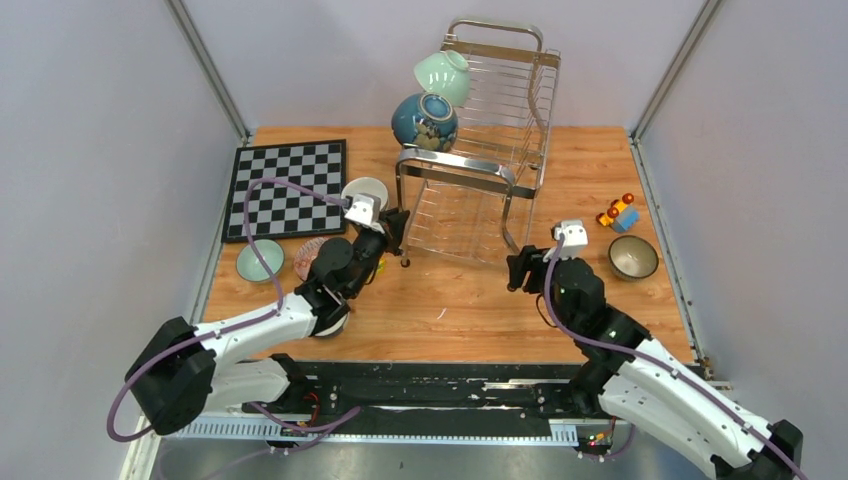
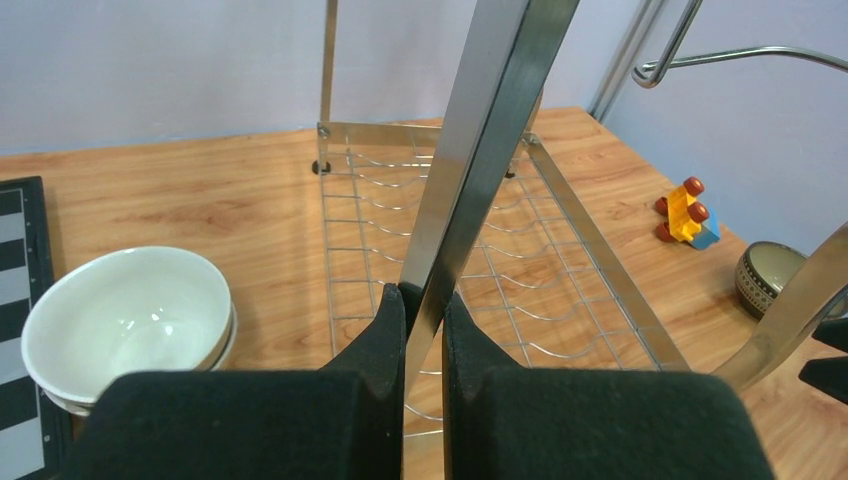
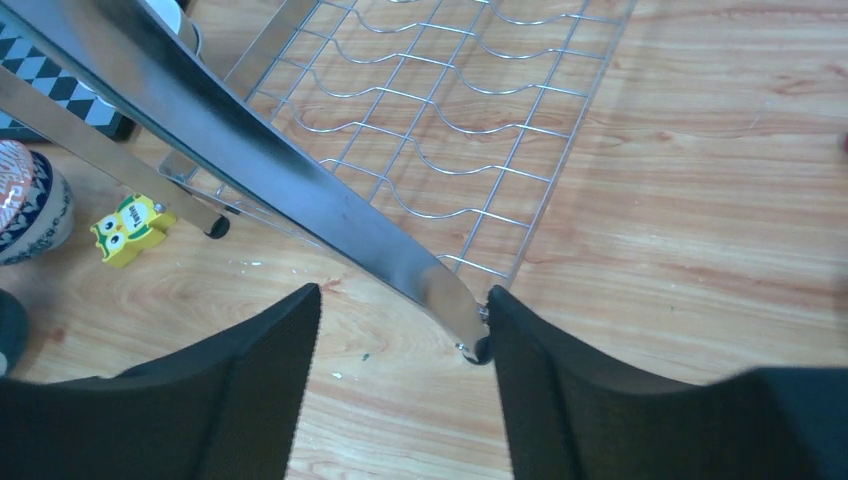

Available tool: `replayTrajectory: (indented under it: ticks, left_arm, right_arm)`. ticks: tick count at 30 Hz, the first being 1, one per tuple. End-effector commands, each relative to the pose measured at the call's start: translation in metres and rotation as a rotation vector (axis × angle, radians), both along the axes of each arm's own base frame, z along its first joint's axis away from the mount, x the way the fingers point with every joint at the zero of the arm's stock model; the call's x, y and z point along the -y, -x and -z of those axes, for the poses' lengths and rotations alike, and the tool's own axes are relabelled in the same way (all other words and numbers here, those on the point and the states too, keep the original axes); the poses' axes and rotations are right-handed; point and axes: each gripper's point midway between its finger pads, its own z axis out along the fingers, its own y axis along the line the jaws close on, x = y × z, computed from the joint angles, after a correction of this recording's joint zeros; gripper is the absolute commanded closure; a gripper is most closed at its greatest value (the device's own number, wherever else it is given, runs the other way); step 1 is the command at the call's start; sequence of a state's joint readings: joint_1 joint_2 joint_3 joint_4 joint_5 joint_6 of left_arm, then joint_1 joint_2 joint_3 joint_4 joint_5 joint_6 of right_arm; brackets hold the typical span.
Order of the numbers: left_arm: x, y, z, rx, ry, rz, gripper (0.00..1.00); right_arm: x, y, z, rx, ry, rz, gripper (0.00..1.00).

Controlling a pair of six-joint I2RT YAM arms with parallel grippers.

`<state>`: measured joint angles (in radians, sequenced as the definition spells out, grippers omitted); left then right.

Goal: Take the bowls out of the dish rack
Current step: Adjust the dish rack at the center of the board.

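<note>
Upr tier, dish rack [image 1: 460, 165] — mint bowl [image 1: 443, 76]; blue bowl [image 1: 424, 121]

One dish rack [image 1: 460, 165]. Six bowls show plainly from above. Two are on the rack: a mint bowl [image 1: 443, 75] and a dark blue bowl [image 1: 424, 122]. Three are to its left: a white bowl [image 1: 365, 190], a pale green bowl [image 1: 259, 260] and a red-patterned bowl [image 1: 308, 256]. One is to its right: a dark-rimmed bowl [image 1: 633, 257]. The white one is a stacked pair. One chessboard [image 1: 285, 190], one toy car [image 1: 618, 213], one yellow owl block [image 3: 130, 228].
</note>
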<state>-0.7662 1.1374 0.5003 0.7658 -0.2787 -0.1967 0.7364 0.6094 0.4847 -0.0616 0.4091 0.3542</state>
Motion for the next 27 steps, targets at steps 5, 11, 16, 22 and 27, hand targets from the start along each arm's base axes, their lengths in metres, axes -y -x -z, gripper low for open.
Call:
replayTrajectory:
  ticks: [5,11,16,22,27]
  left_arm:
    - [0.048,0.03,-0.011,-0.1,0.169,0.155,1.0]
    - [0.057,0.037,-0.008,-0.132,0.187,0.144,1.0]
    - [0.077,0.048,-0.007,-0.152,0.181,0.178,1.0]
    - [0.093,0.052,-0.003,-0.175,0.174,0.181,1.0]
    - [0.113,0.056,0.0,-0.183,0.163,0.194,1.0]
  right_arm:
    - [0.027,0.019,-0.027,0.026,-0.052,0.051,0.17]
    - [0.034,0.032,-0.034,0.038,-0.071,0.032,0.16]
    - [0.029,0.035,-0.033,0.035,-0.063,-0.007,0.18]
    - [0.032,0.038,-0.028,0.041,-0.068,-0.01,0.2]
    - [0.04,0.038,-0.026,0.041,-0.063,0.032,0.19]
